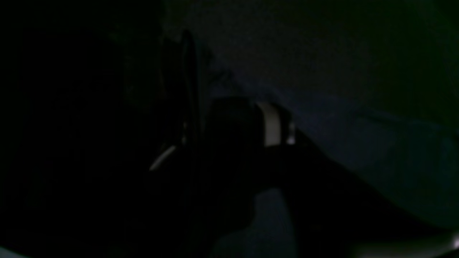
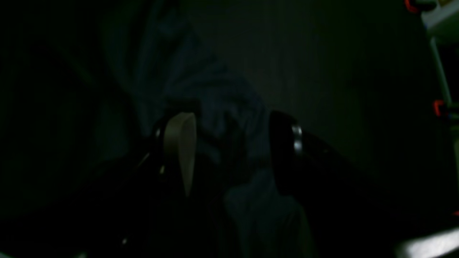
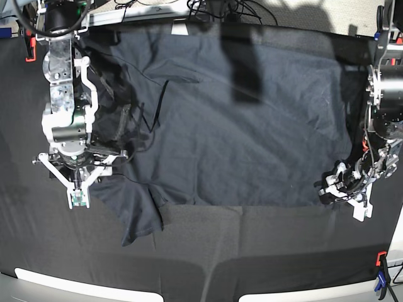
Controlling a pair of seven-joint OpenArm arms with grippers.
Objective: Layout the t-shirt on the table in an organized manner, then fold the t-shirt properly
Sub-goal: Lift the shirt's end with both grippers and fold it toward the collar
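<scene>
Closely, from my right wrist, my right gripper [image 2: 233, 154] has its jaws released and standing wide, one pale pad [image 2: 181, 150] on one side and a dark finger [image 2: 287, 150] on the other; bunched folds of the t-shirt [image 2: 222, 93] lie between and beyond them, unpinched as far as the dim picture lets me see. My left wrist view is darker; my left gripper [image 1: 231, 118] shows only a pale pad [image 1: 270, 123] and a thin dark finger, with bluish shirt cloth [image 1: 376, 150] past it, and whether those jaws are clenched or released I cannot tell.

Only the base view gives the whole layout; the t-shirt [image 3: 239, 126] lies spread across the middle of the table [image 3: 252, 264], wrinkled, with one sleeve trailing off its near corner. My right gripper [image 3: 79, 192] sits just beside that sleeve; my left gripper [image 3: 343, 189] is at the shirt's opposite near corner, too small there to judge its grip. Beyond the shirt's far corner, on my right arm's side, a red clamp [image 3: 28, 50] bites the table's edge; the right wrist view catches another red clamp [image 2: 437, 107].
</scene>
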